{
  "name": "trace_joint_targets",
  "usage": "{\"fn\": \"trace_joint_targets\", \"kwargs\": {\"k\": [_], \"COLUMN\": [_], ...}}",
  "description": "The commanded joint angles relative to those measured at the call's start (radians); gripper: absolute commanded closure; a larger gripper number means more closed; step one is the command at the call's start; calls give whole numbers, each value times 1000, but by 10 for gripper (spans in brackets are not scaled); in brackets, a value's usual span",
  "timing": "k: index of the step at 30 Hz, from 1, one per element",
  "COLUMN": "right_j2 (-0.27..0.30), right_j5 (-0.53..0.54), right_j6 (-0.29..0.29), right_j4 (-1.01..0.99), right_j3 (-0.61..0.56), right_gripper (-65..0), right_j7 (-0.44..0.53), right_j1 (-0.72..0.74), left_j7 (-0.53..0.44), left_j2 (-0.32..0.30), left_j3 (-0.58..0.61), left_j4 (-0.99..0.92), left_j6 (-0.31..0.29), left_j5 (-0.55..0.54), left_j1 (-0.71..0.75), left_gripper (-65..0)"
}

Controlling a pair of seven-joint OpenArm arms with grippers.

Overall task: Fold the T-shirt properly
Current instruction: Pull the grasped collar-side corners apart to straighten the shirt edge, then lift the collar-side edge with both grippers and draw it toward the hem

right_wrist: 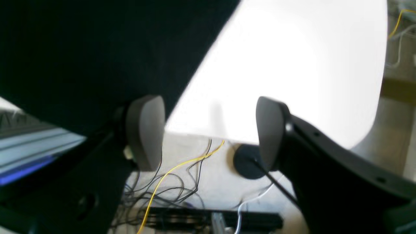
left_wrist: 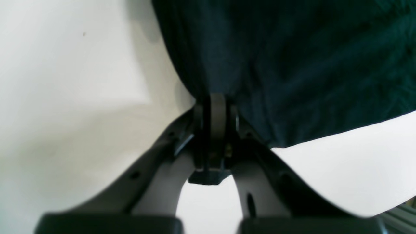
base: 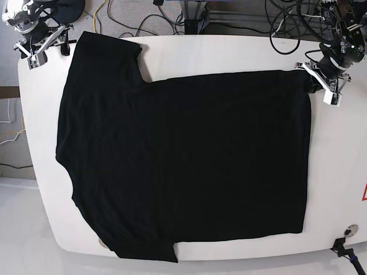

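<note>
The black T-shirt [base: 183,154] lies spread flat on the white table [base: 229,54], with its sleeves at the left of the base view. My left gripper [base: 316,82] is at the shirt's far right corner. In the left wrist view this gripper [left_wrist: 214,110] is shut, pinching the edge of the dark fabric [left_wrist: 292,65]. My right gripper [base: 41,47] is at the table's far left corner, just beside the far sleeve. In the right wrist view it [right_wrist: 208,133] is open and empty, with the shirt [right_wrist: 97,48] beside its left finger [right_wrist: 146,130].
Cables [right_wrist: 172,175] and a black round disc [right_wrist: 247,162] lie on the floor past the table's edge. More cables [base: 149,20] run behind the table. A small round fitting [base: 350,231] and a red mark [base: 363,192] are at the table's right edge.
</note>
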Motion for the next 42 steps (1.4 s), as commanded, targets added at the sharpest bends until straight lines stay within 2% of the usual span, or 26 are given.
{"fn": "trace_joint_targets", "kwargs": {"k": [1, 8, 16, 25, 26, 29, 37, 42], "right_j2": [34, 60, 71, 82, 30, -1, -7, -9], "right_j5": [29, 31, 18, 12, 13, 3, 4, 13], "right_j6": [1, -23, -42, -31, -54, -56, -59, -54], "right_j4": [-56, -207, -219, -231, -215, -180, -155, -154], "right_j3": [15, -10, -92, -270, -256, -252, -252, -250], "right_gripper": [-410, -392, -390, -387, -391, -391, -391, -395], "right_j7": [1, -31, -62, -78, -34, -35, -63, -64], "right_j1": [17, 93, 120, 178, 199, 199, 197, 197], "left_j7": [-17, -19, -17, -23, 2, 2, 2, 2], "left_j2": [-14, -16, -18, -18, 0, 0, -3, -35], "left_j3": [-5, -1, 0, 2, 3, 4, 4, 4], "left_j4": [20, 20, 11, 9, -14, -14, -14, -14], "left_j6": [-5, -7, 0, -2, 9, 9, 9, 9], "left_j5": [-22, -21, -18, -15, 14, 16, 16, 14], "left_j1": [3, 8, 11, 5, 34, 44, 44, 39], "left_gripper": [0, 0, 0, 0, -14, -15, -15, -15]}}
